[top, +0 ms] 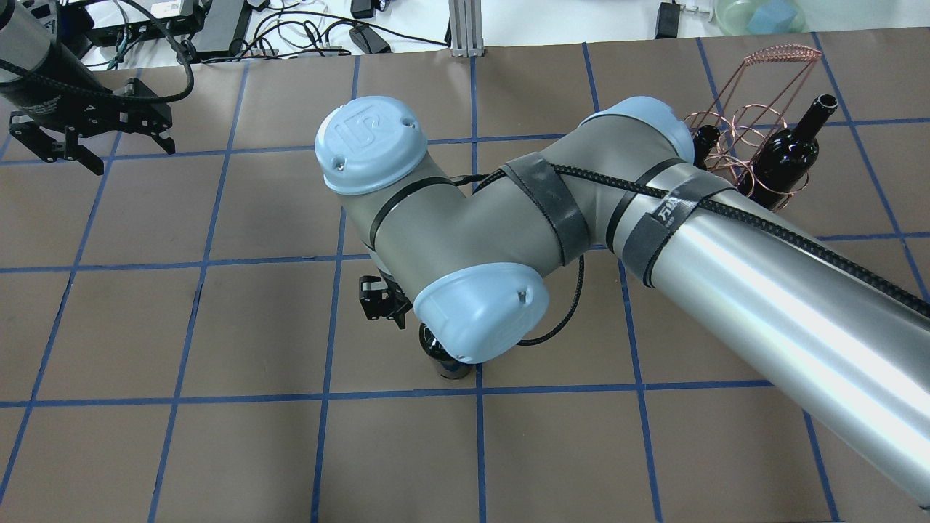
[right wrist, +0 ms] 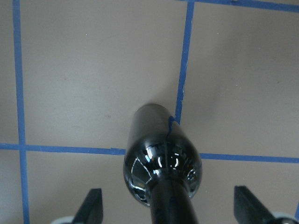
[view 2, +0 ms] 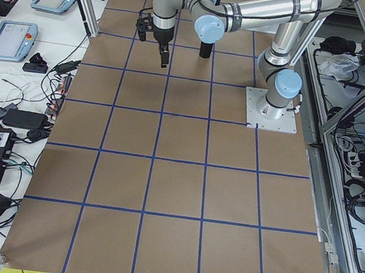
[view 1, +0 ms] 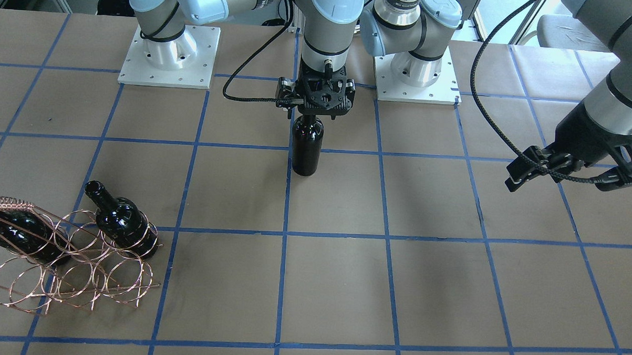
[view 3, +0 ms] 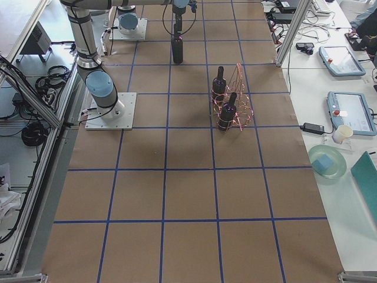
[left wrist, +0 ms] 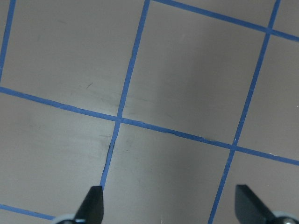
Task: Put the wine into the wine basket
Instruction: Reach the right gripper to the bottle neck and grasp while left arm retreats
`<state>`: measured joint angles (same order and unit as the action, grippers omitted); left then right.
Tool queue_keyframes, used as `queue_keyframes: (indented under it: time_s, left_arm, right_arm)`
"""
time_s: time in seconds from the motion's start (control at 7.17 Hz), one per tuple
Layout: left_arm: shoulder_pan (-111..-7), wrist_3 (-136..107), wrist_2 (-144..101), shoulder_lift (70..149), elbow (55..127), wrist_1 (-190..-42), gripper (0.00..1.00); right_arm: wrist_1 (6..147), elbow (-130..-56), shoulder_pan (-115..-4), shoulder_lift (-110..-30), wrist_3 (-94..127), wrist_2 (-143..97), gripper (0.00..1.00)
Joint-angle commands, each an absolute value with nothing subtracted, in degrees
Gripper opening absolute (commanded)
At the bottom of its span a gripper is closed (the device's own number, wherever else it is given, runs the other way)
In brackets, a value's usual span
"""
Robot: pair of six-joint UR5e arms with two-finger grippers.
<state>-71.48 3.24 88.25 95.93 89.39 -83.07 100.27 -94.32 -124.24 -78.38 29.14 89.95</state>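
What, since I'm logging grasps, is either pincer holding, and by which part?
Nothing. The right pincer straddles the neck of the upright wine bottle, jaws wide apart and clear of it; the left pincer hangs open, empty.

The wine [view 1: 307, 145] stands at frame centre on the tabletop [view 1: 425, 202], neck inside the right claw [view 1: 312, 113]. Lower left, the basket [view 1: 76, 279] holds two bottles [view 1: 122, 220]. The left claw [view 1: 625, 177] hangs far right.

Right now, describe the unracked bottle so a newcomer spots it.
At the table centre, in front of the arm bases, the wine stands upright by a blue tape line under the open right gripper. Unlike the two bottles upright in the wine basket, it stands alone.
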Motion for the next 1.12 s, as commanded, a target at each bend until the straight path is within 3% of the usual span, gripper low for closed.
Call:
queue_keyframes:
  time_s: [0.0,0.14,0.7,0.98]
  left_arm:
    - [-71.5,3.5,88.4,96.5,89.6,-83.1,1.0]
    - [-71.5,3.5,88.4,96.5,89.6,-83.2,1.0]
    - [-71.5,3.6,88.3,96.5,89.8,-83.1,1.0]
    - [-71.5,4.0,88.4,96.4,89.8,-83.3,1.0]
  right_arm:
    - [100.3,-94.6,-124.4,-78.3,28.7,89.9,0.88]
    - [100.2,-94.6,-124.4,-78.5,28.6,90.0,0.81]
    - [99.9,-94.7,-123.9,-78.7,28.0,90.0,0.71]
    - [99.8,-94.7,-123.7,-78.8,27.5,89.9,0.55]
